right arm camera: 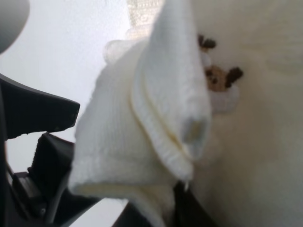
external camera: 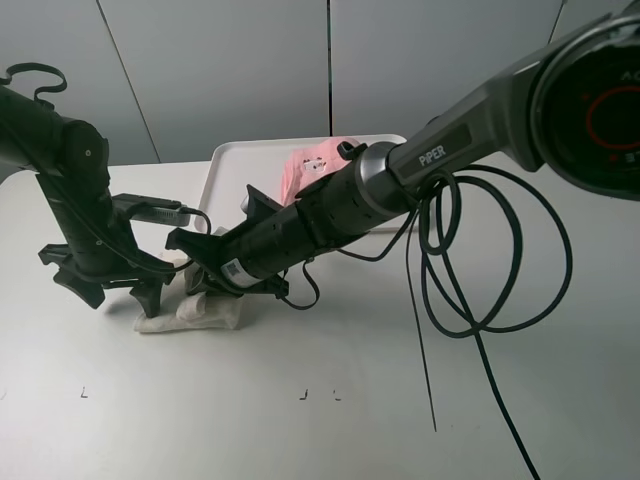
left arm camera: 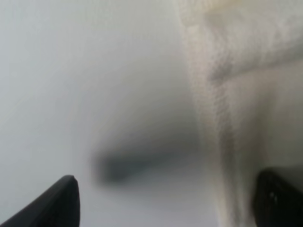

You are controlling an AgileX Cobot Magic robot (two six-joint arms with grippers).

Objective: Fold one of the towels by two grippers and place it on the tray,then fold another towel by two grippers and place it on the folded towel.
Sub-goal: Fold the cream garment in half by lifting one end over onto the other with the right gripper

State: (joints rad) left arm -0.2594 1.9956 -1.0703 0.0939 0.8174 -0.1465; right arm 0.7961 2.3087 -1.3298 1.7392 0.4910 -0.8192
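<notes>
The cream-white towel is lying bunched on the white table, in front of the tray and apart from it. One fold of it is being pinched by the right gripper, whose jaws are closed tight on the cloth. In the right wrist view this fold is being held up close to the camera, thick and doubled. Behind it a small embroidered animal figure with brown ears is being shown on the flatter part of the towel. The right arm, marked PiPER, is being stretched across the middle of the table to the left side.

The left gripper is being held wide open, with nothing between its jaws, low over the table just beside the left end of the towel. In the left wrist view one fingertip is being seen over bare table and the other at the edge of the cloth; whether that one is touching cannot be told.

The pale pink towel is lying on the tray, partly hidden by the right arm. Black cables are hanging in loops from this arm.
</notes>
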